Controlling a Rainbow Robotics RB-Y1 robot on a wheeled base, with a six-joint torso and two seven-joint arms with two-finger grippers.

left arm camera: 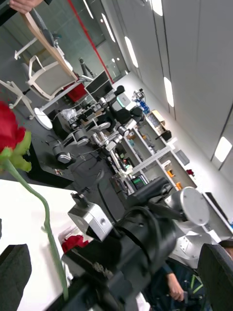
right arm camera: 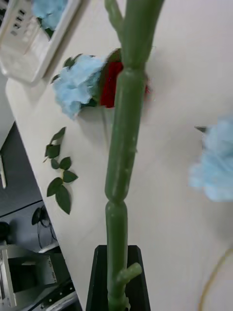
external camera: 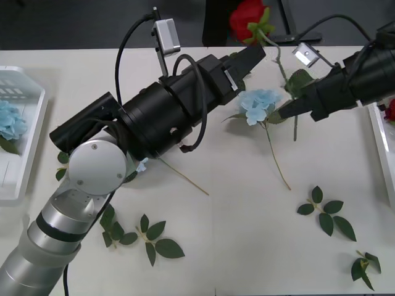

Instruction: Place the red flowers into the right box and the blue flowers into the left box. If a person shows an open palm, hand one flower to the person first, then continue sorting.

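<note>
A red flower (external camera: 247,18) is held up over the table's far edge, its long stem (right arm camera: 121,170) running down into my right gripper (external camera: 287,113), which is shut on it; both black fingers show under the stem. My left gripper (external camera: 250,60) is open just below and beside the rose head, fingers (left arm camera: 14,272) spread, with the rose (left arm camera: 9,131) before it. A blue flower (external camera: 259,105) lies mid-table beside the right gripper. The left box (external camera: 24,142) holds a blue flower (external camera: 9,120). The right box (external camera: 378,148) holds a red flower (external camera: 390,111).
Beneath my left arm another blue flower (right arm camera: 77,85) lies next to a red one (right arm camera: 111,85). Loose leaf sprigs (external camera: 145,237) lie near the front, with more at the right (external camera: 327,213) and front right (external camera: 365,266).
</note>
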